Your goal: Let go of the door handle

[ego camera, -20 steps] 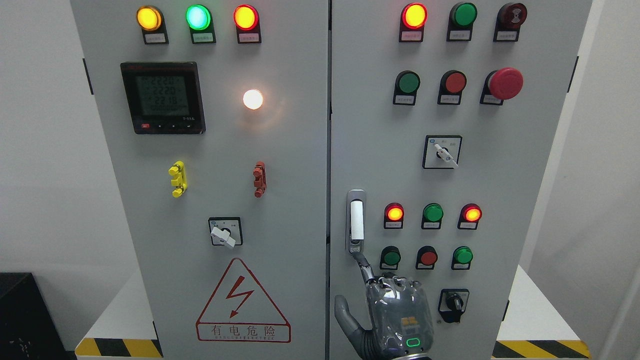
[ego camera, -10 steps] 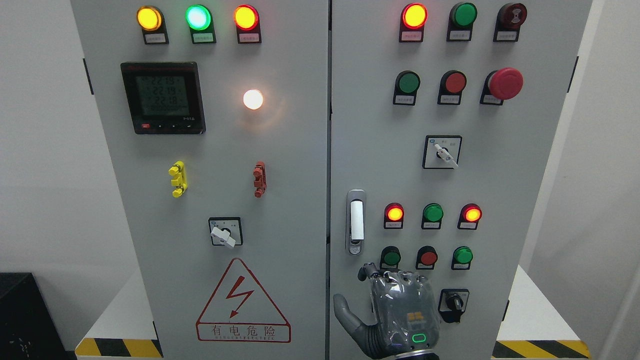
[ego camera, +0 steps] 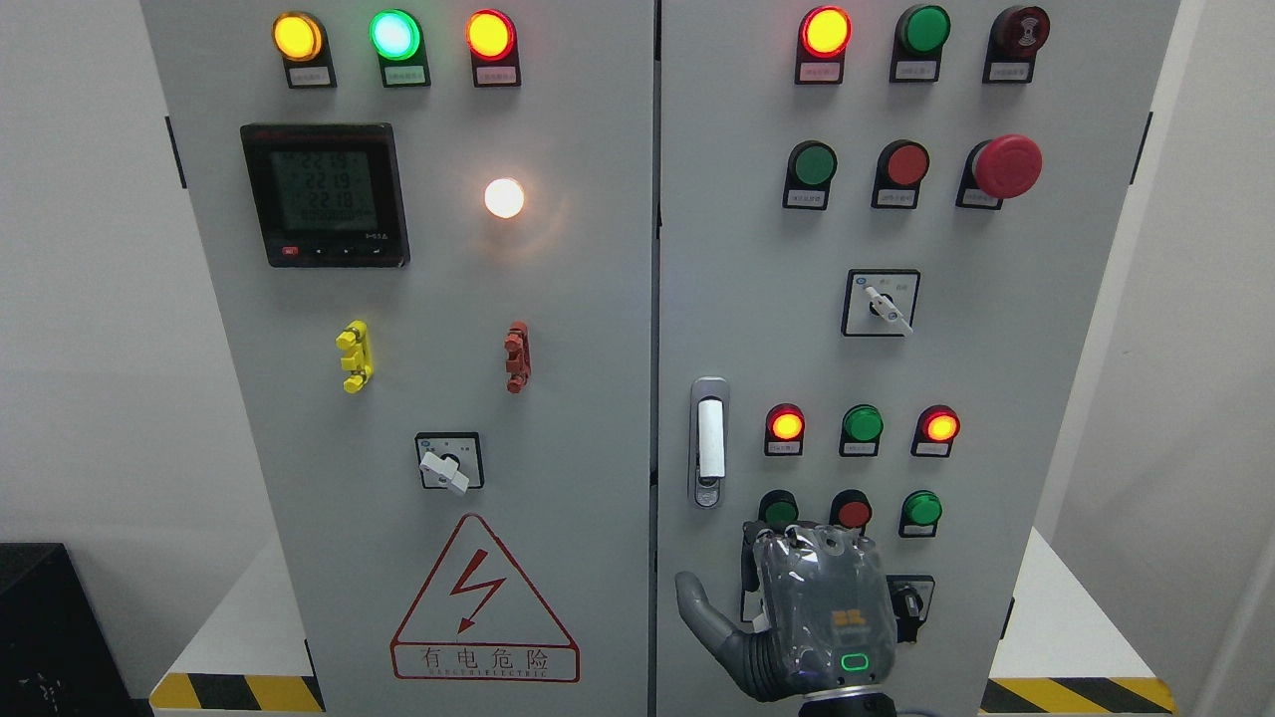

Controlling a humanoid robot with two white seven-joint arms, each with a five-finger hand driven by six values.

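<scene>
Door handle point(ego camera: 709, 441), a silver recessed latch with a white upright grip, sits at the left edge of the right-hand door of a tall grey metal control cabinet point(ego camera: 598, 299), about level with a row of lit red and green round lamps point(ego camera: 863, 425). Nothing touches it. On the cabinet's left door are a black digital meter with a grey screen point(ego camera: 325, 194), a red-outlined triangular lightning warning sign point(ego camera: 484, 601), a glowing white round lamp point(ego camera: 504, 197) and a small white-levered rotary switch point(ego camera: 447, 463). On the right door, a red mushroom-head stop button point(ego camera: 1006, 165) stands near the upper right.

Below the handle and apart from it, the robot's right hand point(ego camera: 797, 612), grey with a clear-covered back and a green light near the wrist, rises from the bottom edge. Its fingers are curled in toward the palm with the thumb point(ego camera: 702, 612) sticking out to the left; it holds nothing. It partly covers a black rotary switch point(ego camera: 911, 602) on the lower door.
</scene>
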